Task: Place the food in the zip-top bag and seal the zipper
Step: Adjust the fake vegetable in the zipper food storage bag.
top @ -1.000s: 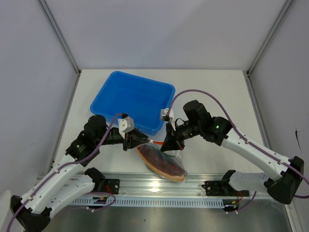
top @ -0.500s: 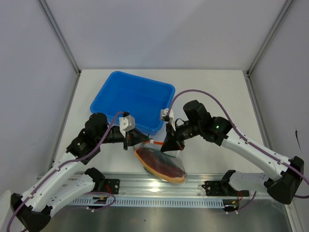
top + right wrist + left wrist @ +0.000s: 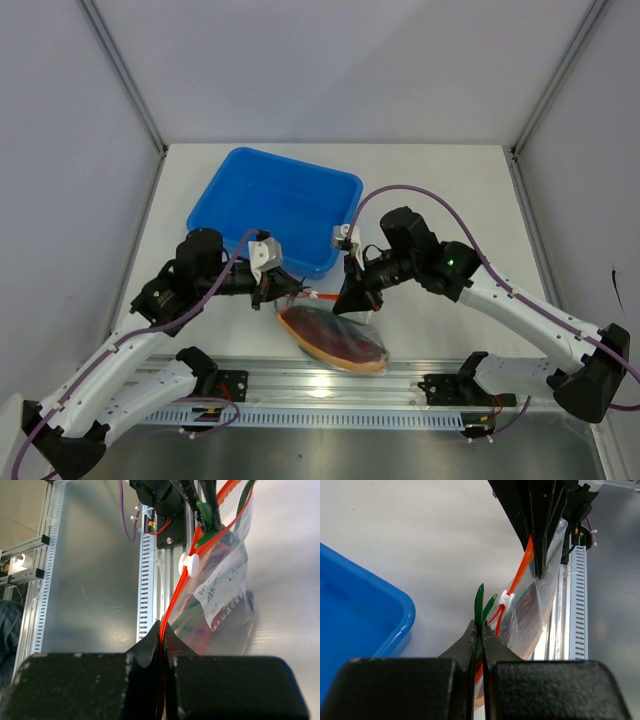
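While both grippers are clamped on one item, the scene is recorded from largest to smallest

1. Table (image 3: 450,190): pale surface under both arms. A slotted metal rail (image 3: 420,372) runs along its near edge, on the base side of the two grippers.

2. Blue tray (image 3: 280,205): sits beyond the left gripper (image 3: 283,290), on the side away from the arm bases. Its near wall lies close to that gripper's fingertips and appears at the left of the left wrist view.

3. Zip-top bag (image 3: 364,322): hangs between the left gripper and the right gripper (image 3: 345,300), its mouth stretched from one to the other. The body sags below and toward the rail. It is clear and crinkled, and a white printed label shows in the right wrist view.

4. Food: a large oval purple-red and orange slice (image 3: 330,340) lies inside the bag, below both grippers. Green and red pieces show through the plastic but cannot be told apart.

5. Zipper (image 3: 522,570): the orange-red strip runs taut from one pair of jaws to the other. The left jaws are closed on one end and the right jaws on the other.

6. Green tips (image 3: 480,600): two narrow points stand up just past the left fingertips.

7. White slider (image 3: 506,599): sits on the strip between the grippers, nearer the left one
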